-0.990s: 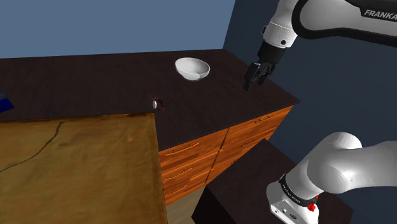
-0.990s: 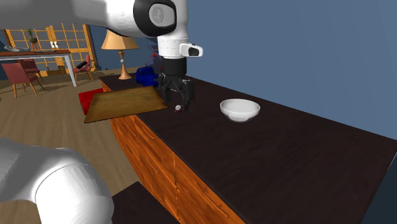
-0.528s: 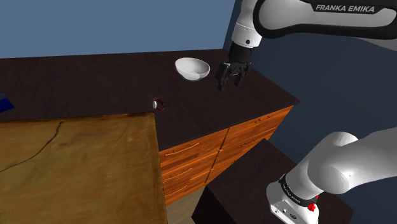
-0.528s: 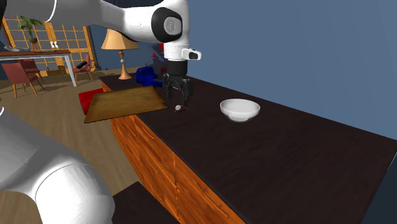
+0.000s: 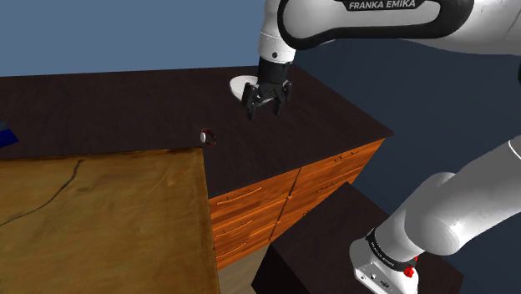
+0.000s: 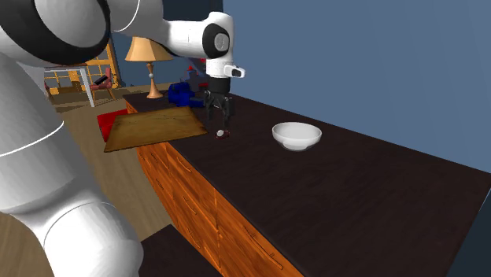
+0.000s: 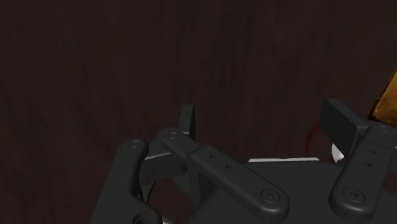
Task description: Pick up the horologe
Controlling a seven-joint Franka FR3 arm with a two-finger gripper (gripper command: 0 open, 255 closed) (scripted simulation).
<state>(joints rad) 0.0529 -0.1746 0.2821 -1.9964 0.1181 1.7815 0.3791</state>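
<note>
Your gripper had swung from the right end of the dark counter in the shoulder view over toward the horologe, fingers apart with nothing between them. You had the horologe resting on the counter just beside the wooden board's corner, apart from the gripper. It was small and roundish, and you could tell neither its heading nor its long axis. The arm read "FRANKA EMIKA".
</note>
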